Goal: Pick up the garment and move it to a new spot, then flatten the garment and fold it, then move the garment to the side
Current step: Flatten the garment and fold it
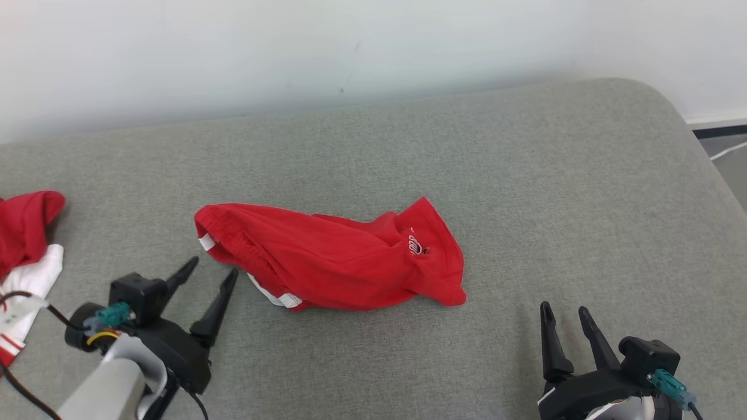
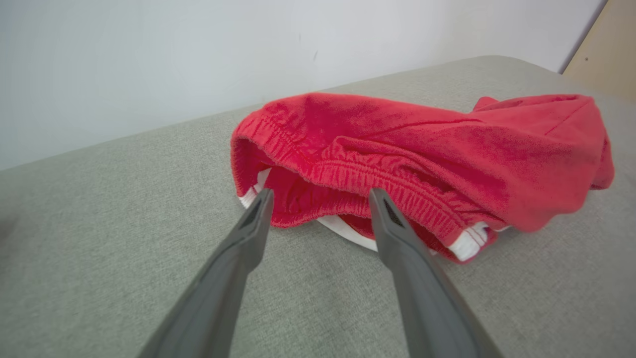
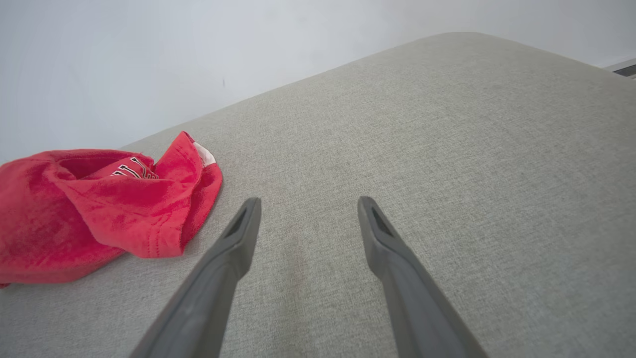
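Note:
The garment [image 1: 332, 259] is a pair of red shorts with white trim, lying crumpled in the middle of the grey cushion [image 1: 525, 175]. My left gripper [image 1: 213, 271] stands open just left of its elastic waistband, fingertips close to the cloth with nothing between them. In the left wrist view the waistband [image 2: 348, 174] gapes right in front of the open left gripper [image 2: 320, 196]. My right gripper [image 1: 563, 312] is open at the lower right, apart from the cloth. The right wrist view has the garment's leg end [image 3: 99, 209] to the left of the open right gripper [image 3: 308, 204].
More red and white clothing [image 1: 26, 251] lies at the cushion's left edge. A white wall [image 1: 292, 46] runs behind the cushion. The cushion's rounded right edge [image 1: 700, 151] drops to the floor, where a white cable [image 1: 726, 151] lies.

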Available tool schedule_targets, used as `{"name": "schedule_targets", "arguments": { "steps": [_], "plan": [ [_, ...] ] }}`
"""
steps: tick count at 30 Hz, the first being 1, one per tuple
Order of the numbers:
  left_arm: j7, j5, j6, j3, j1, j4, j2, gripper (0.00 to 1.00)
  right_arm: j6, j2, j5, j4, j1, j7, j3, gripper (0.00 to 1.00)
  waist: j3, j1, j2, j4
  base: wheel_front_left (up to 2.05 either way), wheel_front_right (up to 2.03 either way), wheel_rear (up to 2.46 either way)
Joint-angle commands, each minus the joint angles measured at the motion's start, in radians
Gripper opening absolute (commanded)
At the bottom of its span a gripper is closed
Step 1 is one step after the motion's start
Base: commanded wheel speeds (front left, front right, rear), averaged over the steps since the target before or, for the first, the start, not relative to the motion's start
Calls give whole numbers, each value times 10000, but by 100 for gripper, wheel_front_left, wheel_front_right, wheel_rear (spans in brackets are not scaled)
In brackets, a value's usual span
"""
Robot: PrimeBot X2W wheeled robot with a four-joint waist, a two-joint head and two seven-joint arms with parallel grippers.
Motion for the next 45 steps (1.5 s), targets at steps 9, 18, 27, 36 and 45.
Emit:
{"name": "schedule_targets", "arguments": {
  "steps": [9, 18, 27, 36, 45],
  "plan": [
    [-52, 193, 604, 543, 1510, -1582, -588, 100, 1, -141, 11, -125, 311, -49, -97, 100, -239, 1, 1, 435, 0, 0, 0],
    [-54, 1111, 920, 442, 2412, -2640, -1000, 100, 1, -243, -44, -236, 375, -47, -238, 100, -115, 1, 1, 905, 0, 0, 0],
    [-55, 1509, 636, 377, 1943, -2122, -1427, 100, 1, -298, -13, -286, 52, -47, -92, 100, 226, 1, 1, 868, 0, 0, 0],
    [-55, 1574, 365, 664, 1410, -1091, -1716, 100, 1, -214, 40, -293, -143, -47, -135, 100, 622, 1, 1, 237, 0, 0, 0],
    [-55, 1762, 161, 983, 1263, -729, -1962, 78, 1, -230, 13, -338, -138, -47, -213, 100, 696, 1, 1, -16, 0, 0, 0]
  ]
}}
